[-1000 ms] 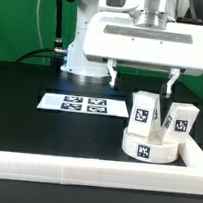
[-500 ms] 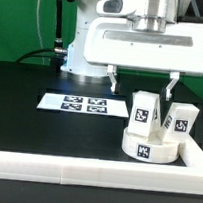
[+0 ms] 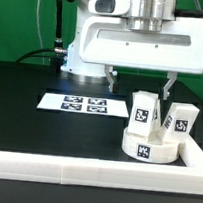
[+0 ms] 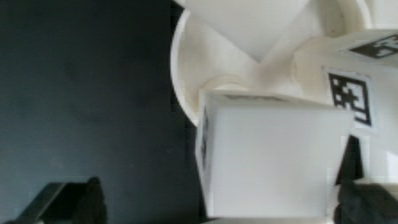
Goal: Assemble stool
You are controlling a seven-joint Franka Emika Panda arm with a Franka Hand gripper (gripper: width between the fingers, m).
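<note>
Stool legs (image 3: 142, 109) stand in the seat (image 3: 149, 144); the end effector (image 3: 140, 86) hangs wide open, empty. Centre it over 1 leg before descending.

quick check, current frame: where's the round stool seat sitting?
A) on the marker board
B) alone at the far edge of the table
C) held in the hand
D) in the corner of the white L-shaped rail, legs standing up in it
D: the round stool seat rests against the corner of the L-shaped rail, with blocky legs standing up in it; the hand hangs open above, holding nothing.
</note>
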